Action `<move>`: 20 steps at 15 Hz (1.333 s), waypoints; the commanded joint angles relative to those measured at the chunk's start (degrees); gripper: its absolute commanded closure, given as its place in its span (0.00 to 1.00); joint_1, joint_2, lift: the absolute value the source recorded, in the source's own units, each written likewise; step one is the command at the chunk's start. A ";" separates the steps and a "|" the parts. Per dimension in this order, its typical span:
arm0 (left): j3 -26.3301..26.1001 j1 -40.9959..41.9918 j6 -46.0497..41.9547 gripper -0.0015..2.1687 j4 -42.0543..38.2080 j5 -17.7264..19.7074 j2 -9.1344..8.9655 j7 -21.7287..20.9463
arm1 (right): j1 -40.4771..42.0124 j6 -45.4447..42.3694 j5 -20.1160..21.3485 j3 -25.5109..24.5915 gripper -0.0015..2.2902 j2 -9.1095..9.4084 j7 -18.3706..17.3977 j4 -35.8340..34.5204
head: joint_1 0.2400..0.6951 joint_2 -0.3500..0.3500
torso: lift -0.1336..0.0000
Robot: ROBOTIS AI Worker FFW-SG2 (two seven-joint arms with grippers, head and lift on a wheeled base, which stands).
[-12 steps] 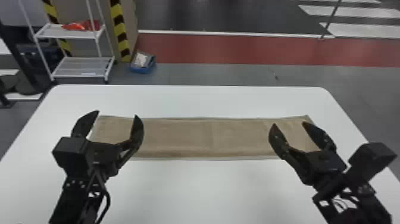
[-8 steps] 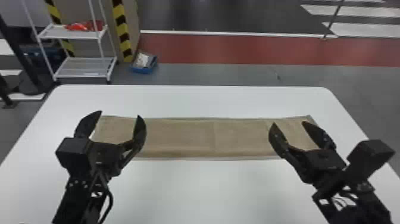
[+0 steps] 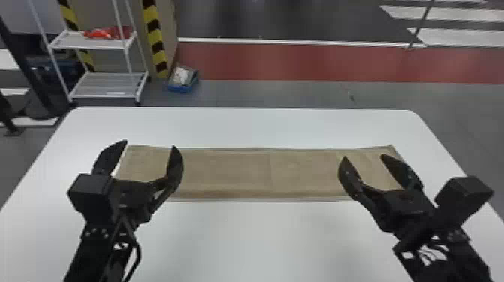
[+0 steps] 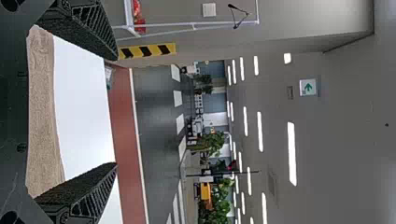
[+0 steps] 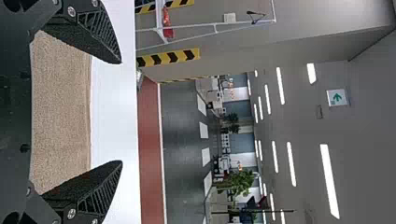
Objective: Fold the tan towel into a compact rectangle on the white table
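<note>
At left in the head view, the left gripper (image 3: 150, 144) is opened wide, empty; at right, the right gripper (image 3: 363, 156) is also spread wide, empty. Across the middle, the towel (image 3: 243, 174) is laid as a long, flat strip on the white table (image 3: 243, 240). A rack (image 3: 107, 88) is seen upper left.

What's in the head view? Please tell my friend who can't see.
A tan towel lies in a long, flat strip across a white table. The robot's left gripper is open near its left end, the right gripper open near its right.
</note>
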 commanded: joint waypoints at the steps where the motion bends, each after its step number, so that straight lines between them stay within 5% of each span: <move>1: 0.11 0.06 0.00 0.04 0.18 0.18 0.01 -0.23 | 0.00 -0.08 0.05 -0.02 0.06 -0.16 0.00 0.48 | 1.00 0.43 | 0.07; 5: 0.55 -0.29 0.00 0.04 0.88 1.06 0.10 -0.58 | -0.35 -0.79 0.49 -0.02 0.06 -0.60 0.18 1.79 | 1.00 0.43 | 0.07; 9: 1.51 -1.70 -5.10 0.04 7.30 2.99 0.10 -0.76 | -6.41 -0.44 1.45 0.60 0.06 -0.60 6.59 8.83 | 1.00 0.46 | 0.07; 12: 4.33 -2.75 -5.80 0.04 9.58 5.36 0.01 -2.17 | -16.87 -0.44 4.71 3.94 0.29 -0.78 11.25 20.08 | 1.00 0.50 | 0.07; 15: 6.26 -3.10 -5.80 0.04 10.11 5.98 0.27 -2.25 | -23.73 -1.14 6.90 7.28 0.63 -0.78 15.03 28.60 | 1.00 0.60 | 0.07; 17: 7.31 -3.45 -5.63 0.04 11.08 6.51 0.27 -2.61 | -26.28 -1.84 7.69 8.69 0.73 -0.69 17.84 33.26 | 1.00 0.64 | 0.07; 20: 8.46 -5.39 -4.92 0.04 14.24 9.32 0.45 -5.07 | -28.04 -5.18 8.31 9.39 0.74 -0.69 20.57 38.62 | 1.00 0.71 | 0.07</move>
